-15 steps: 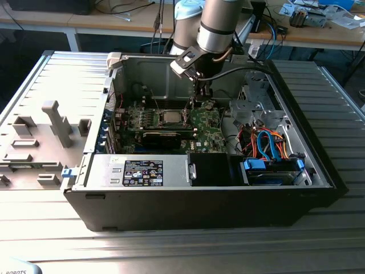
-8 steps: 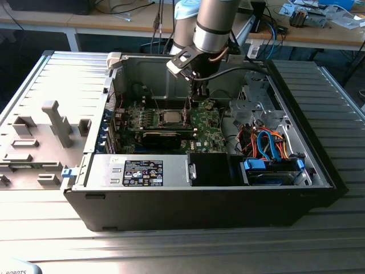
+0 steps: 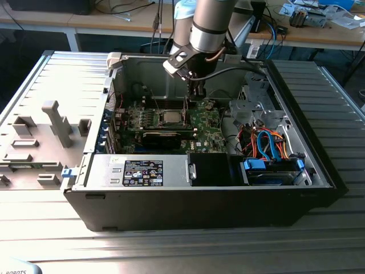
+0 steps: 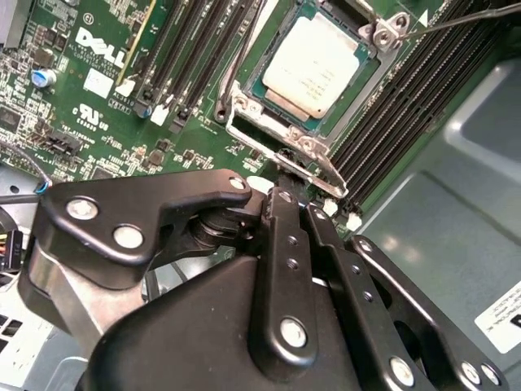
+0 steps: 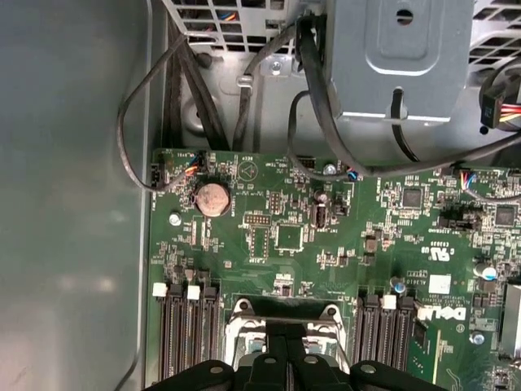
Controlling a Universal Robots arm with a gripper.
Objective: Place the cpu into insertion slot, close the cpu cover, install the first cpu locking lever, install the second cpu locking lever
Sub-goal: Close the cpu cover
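On the exterior view's left a grey side panel (image 3: 40, 137) lies flat on the ridged metal surface (image 3: 171, 245); beside it stands the open computer case (image 3: 199, 200), with the green circuit board (image 3: 208, 123) lying in its bottom; near the board's middle the cpu (image 3: 171, 116) (image 4: 313, 61) sits in the insertion slot (image 4: 242, 104); in the second wrist view its dull silver top lies uncovered, and the cpu cover (image 4: 358, 91) stands open at the slot's side; a thin wire lever (image 4: 232, 69) runs between the slot and the black memory slots (image 4: 175, 57); just right of the cpu in the exterior view the hand (image 3: 197, 94) (image 4: 285, 183) hangs from the arm (image 3: 208, 25); it is clenched, its fingers (image 4: 281, 236) together with nothing between them, tips at the cover's edge; whether they press on it I cannot tell; farther right sit a grey drive cage (image 3: 256, 108) and orange and blue cables (image 3: 268, 142).
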